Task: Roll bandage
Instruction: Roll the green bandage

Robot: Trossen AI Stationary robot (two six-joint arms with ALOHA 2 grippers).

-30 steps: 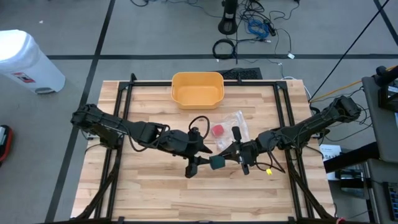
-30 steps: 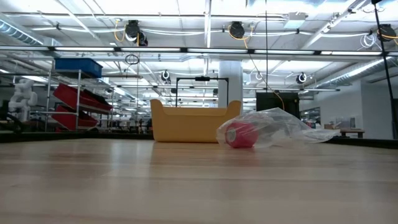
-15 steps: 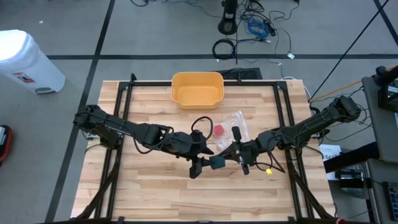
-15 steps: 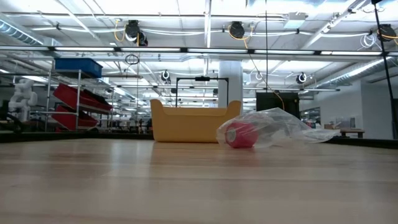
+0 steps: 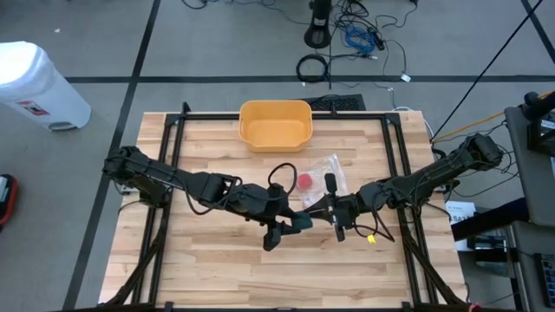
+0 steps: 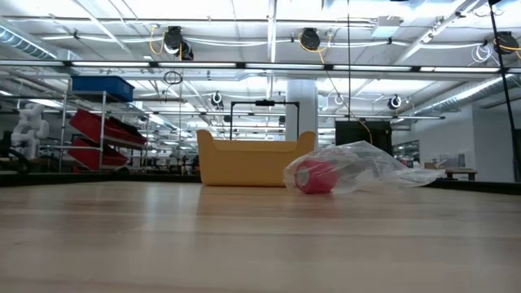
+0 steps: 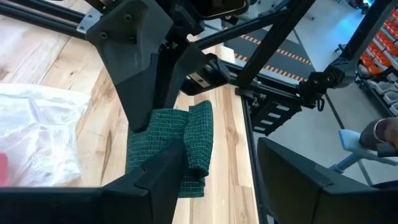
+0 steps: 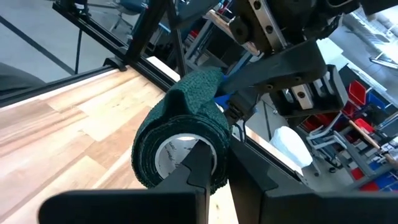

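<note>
Midway across the high view, just below centre of the frame, the green bandage roll [image 5: 303, 222] hung above the wooden table [image 5: 217, 269], clenched on its rim by your right gripper [image 5: 323, 213], one finger threaded through the white core as the right wrist view showed [image 8: 180, 140]. A loose tail of the green wrap drooped from the roll, clearest at the centre of the left wrist view [image 7: 186, 146]. Your left gripper [image 5: 284, 227] stood touching the roll from the left of the frame, its jaws spread with the tail beside one finger [image 7: 161, 180], nothing yet pinched. By the look of it, you were between turns of the winding step: roll anchored, free end waiting. Your next move probably called for closing the left jaws on that tail and drawing it round the roll while the right held firm. Farther up the frame lay a clear plastic bag [image 5: 325, 169] with a red roll [image 5: 305, 181] at its edge, and beyond it the yellow bin [image 5: 275, 126] at upper centre.
</note>
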